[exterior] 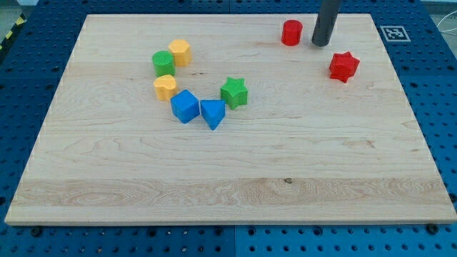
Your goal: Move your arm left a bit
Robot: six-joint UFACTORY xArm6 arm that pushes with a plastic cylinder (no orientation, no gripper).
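My tip (320, 43) is the lower end of a dark rod coming down from the view's top right. It rests on the wooden board just right of a red cylinder (290, 33), with a small gap between them. A red star (343, 66) lies below and to the right of the tip. The other blocks form a cluster far to the tip's left: a yellow block (180, 52), a green cylinder (163, 63), a second yellow block (165, 87), a blue cube (185, 106), a blue triangular block (213, 113) and a green star (233, 93).
The wooden board (228, 178) lies on a blue perforated table. A black-and-white marker tag (394, 33) sits at the board's top right corner.
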